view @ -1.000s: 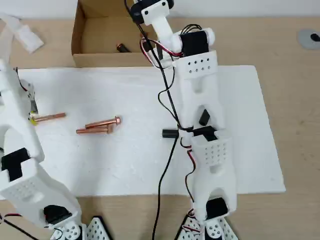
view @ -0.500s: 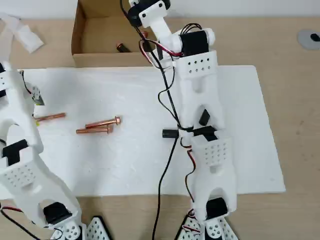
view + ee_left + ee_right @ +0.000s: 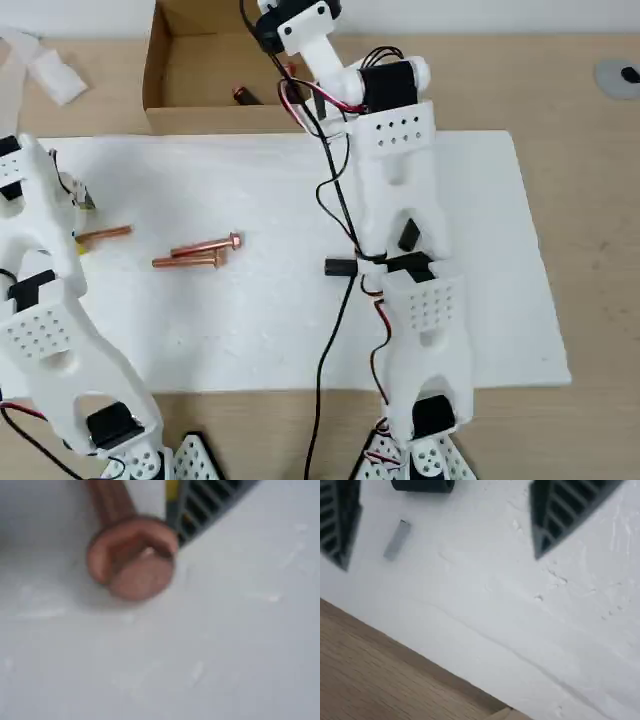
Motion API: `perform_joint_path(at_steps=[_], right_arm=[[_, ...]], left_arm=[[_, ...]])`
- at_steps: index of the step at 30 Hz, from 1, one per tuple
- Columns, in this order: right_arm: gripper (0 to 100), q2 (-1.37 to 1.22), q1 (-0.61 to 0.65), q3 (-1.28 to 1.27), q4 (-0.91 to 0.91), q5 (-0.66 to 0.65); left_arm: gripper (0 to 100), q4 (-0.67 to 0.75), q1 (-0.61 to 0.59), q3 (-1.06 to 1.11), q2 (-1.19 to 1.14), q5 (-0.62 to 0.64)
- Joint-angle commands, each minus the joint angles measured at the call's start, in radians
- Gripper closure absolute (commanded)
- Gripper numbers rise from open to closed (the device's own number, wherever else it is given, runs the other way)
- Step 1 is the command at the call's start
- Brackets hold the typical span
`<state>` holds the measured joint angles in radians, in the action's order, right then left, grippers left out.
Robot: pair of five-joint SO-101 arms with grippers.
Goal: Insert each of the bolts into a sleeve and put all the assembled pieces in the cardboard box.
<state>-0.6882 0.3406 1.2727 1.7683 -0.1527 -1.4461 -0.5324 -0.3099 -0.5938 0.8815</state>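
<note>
Three copper bolts lie on the white foam mat (image 3: 250,330): one at the left (image 3: 103,236), two side by side (image 3: 200,252) near the middle. My left gripper (image 3: 72,215) stands open over the left bolt's head end. In the left wrist view that bolt head (image 3: 132,562) rests on the mat, touching one dark finger (image 3: 200,510). A black sleeve (image 3: 340,266) lies beside the right arm (image 3: 400,200). My right gripper (image 3: 440,560) is open low over the mat, with the sleeve (image 3: 422,485) beyond its fingers (image 3: 560,510). The cardboard box (image 3: 155,70) holds two assembled pieces (image 3: 245,95).
A small grey strip (image 3: 397,540) lies on the mat near the sleeve. The mat's edge and the bare wooden table (image 3: 380,680) are close to my right gripper. Black cables (image 3: 335,330) trail down across the mat. A white object (image 3: 50,70) lies far left.
My left arm has shifted toward the far side of the table, its gripper moving over the left bolt's end. That bolt stays on the mat. The right arm barely moved.
</note>
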Motion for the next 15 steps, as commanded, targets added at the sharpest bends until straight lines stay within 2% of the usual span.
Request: perform_joint_path(at_steps=[1, 7, 13, 15], right_arm=[[72.4, 0.064, -0.013, -0.002, 0.018, -0.011], [72.4, 0.064, -0.013, -0.002, 0.018, -0.011], [72.4, 0.064, -0.013, -0.016, 0.018, -0.011], [72.4, 0.064, -0.013, -0.041, 0.018, -0.011]], left_arm=[[79, 0.018, -0.003, -0.035, -0.022, -0.006], [100, 0.014, -0.028, -0.029, -0.067, -0.005], [99, 0.014, -0.092, -0.038, -0.094, -0.012], [99, 0.014, -0.103, -0.040, -0.090, -0.068]])
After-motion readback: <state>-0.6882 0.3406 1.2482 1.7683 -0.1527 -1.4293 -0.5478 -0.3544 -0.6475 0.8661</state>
